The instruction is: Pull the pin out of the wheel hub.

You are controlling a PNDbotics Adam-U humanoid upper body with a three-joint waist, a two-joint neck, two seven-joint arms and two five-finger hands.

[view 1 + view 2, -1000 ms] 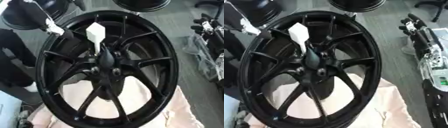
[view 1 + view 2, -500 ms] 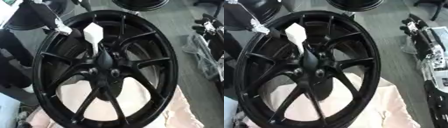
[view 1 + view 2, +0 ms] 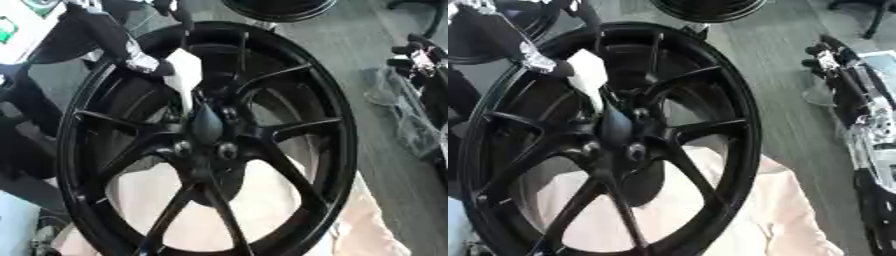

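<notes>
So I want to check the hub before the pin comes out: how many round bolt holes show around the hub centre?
3 show: one lower left of the hub cap, one lower right and one upper right of it. Others may be hidden in the black hub.

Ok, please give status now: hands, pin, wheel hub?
Left hand at white pin, fingers unclear. Pin at wheel hub. Right hand idle, away.
</notes>
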